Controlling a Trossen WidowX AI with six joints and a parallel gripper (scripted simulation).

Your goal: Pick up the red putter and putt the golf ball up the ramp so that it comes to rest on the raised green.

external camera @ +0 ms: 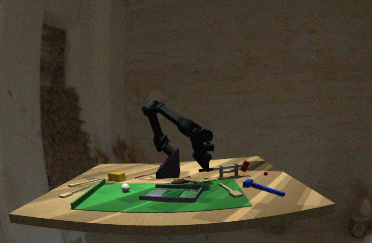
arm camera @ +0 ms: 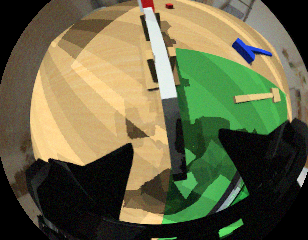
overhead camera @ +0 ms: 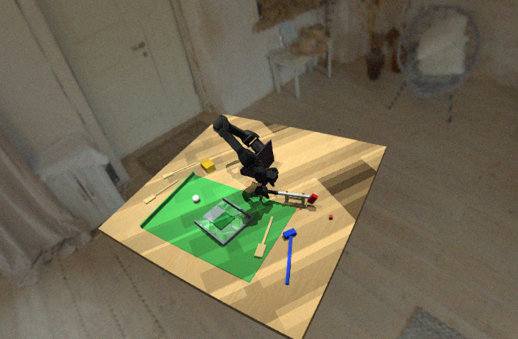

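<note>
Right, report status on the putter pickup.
Gripper open, jaws straddling the red-headed putter's black grip, nothing held. Putter on its wooden rack. White golf ball untouched.

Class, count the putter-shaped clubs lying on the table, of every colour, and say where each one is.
5: red putter on its stand, blue putter right of the mat, one wooden putter on the mat, two wooden ones left of it.
</note>
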